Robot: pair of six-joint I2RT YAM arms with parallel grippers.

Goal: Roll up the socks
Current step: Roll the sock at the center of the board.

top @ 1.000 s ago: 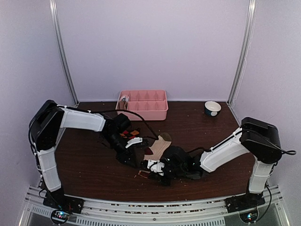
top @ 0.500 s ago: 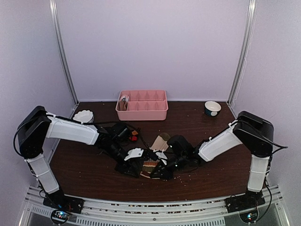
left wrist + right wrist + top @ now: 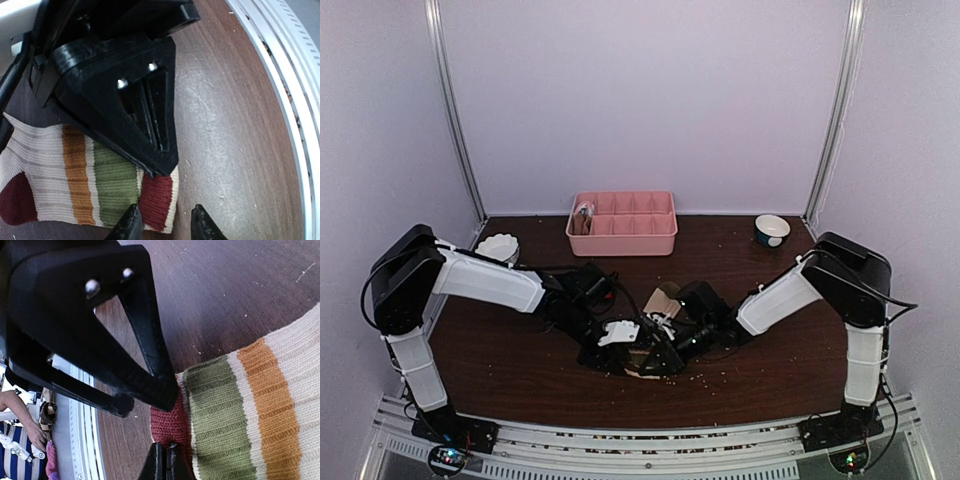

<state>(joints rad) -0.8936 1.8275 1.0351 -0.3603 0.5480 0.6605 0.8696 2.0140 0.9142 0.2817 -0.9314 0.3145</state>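
Right pincer (image 3: pixel 166 462) has its tips drawn together on the red cuff end of the striped sock (image 3: pixel 235 415), at the bottom middle of its wrist view. The left pincer (image 3: pixel 166 222) stands apart. One tip rests against the same red cuff corner and the other hangs over bare counter (image 3: pixel 230 150), low in that frame. From above, the two meet nose to nose in the lower middle of the picture, with the sock lying flat on the counter between them. Its cream foot (image 3: pixel 664 296) lies just above them.

The sock looks like a light, limp ribbed knit in bands of red, green, cream and orange. It should fold with almost no force and will not hold a shape by itself. The ribbing likely gives the tips good purchase, so slipping seems a small worry. Stretch and skew are the larger ones, since a pull at one corner would drag the cuff sideways and start a crooked roll.

The best hold is probably the cuff edge, pinched at both corners. A shallow bite there would keep the tips off the counter, and the first turn could then tuck evenly. A loose roll would likely spring open once let go.
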